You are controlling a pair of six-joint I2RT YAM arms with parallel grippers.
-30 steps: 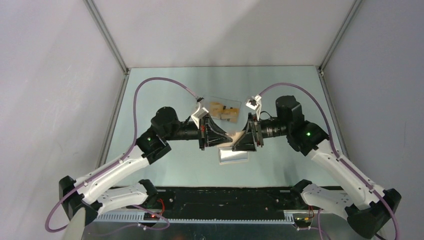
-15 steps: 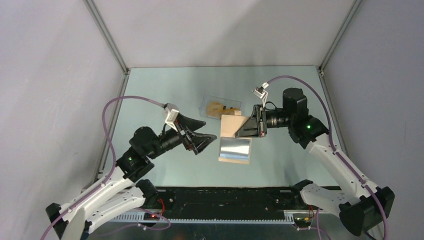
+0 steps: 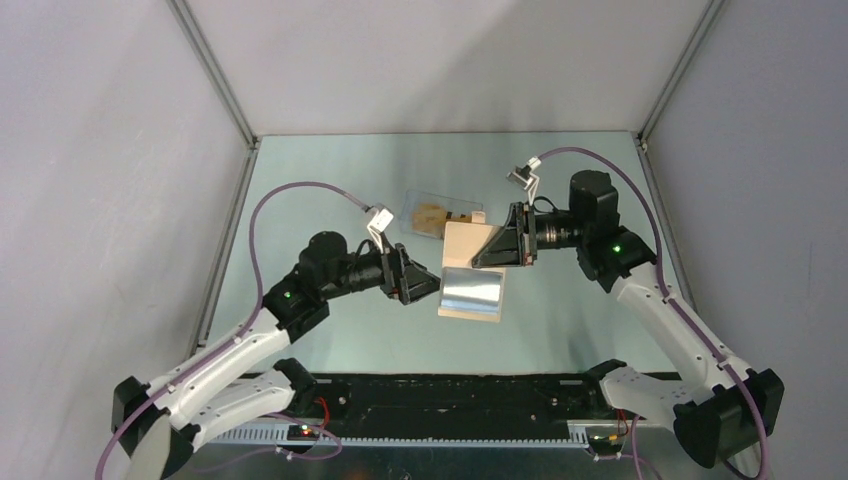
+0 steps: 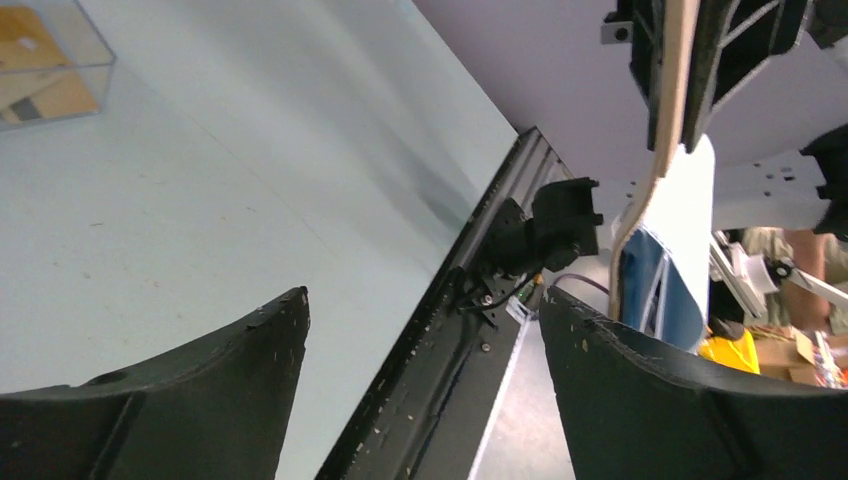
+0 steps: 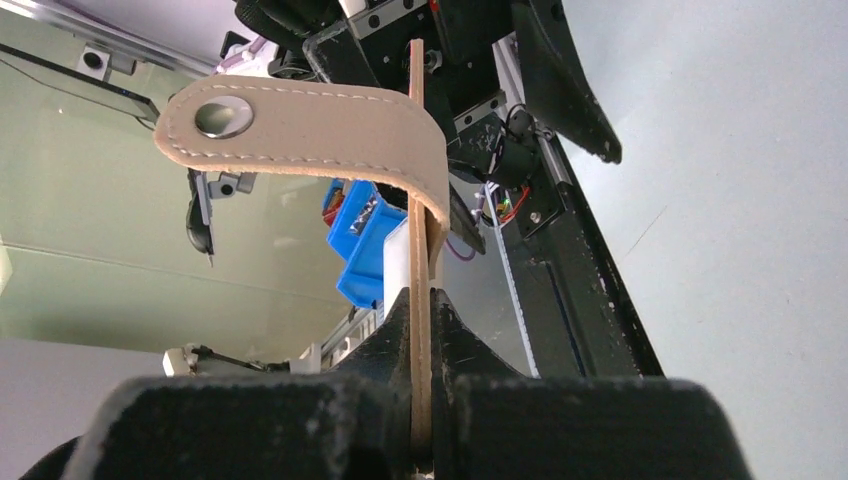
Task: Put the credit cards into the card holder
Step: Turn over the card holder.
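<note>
The card holder (image 3: 462,245) hangs open above the table, its tan flap raised and its light blue inner panel (image 3: 473,290) drooping toward me. My right gripper (image 3: 482,258) is shut on the tan flap; the right wrist view shows the flap pinched between the jaws (image 5: 421,295), the snap strap (image 5: 300,128) curling over. My left gripper (image 3: 424,285) is open just left of the holder, nothing between its fingers (image 4: 422,300); the holder (image 4: 668,190) shows edge-on to its right. The credit cards (image 3: 432,215) lie in a clear tray behind.
The clear plastic tray (image 3: 470,206) stands on the table behind the holder; it shows at the top left in the left wrist view (image 4: 95,70). A black rail (image 3: 450,390) runs along the table's near edge. Grey walls close in both sides.
My left gripper let go of the holder, opened, swung back left, then came back beside it. My right gripper shut on the tan flap and lifted it, so the holder hangs open.
</note>
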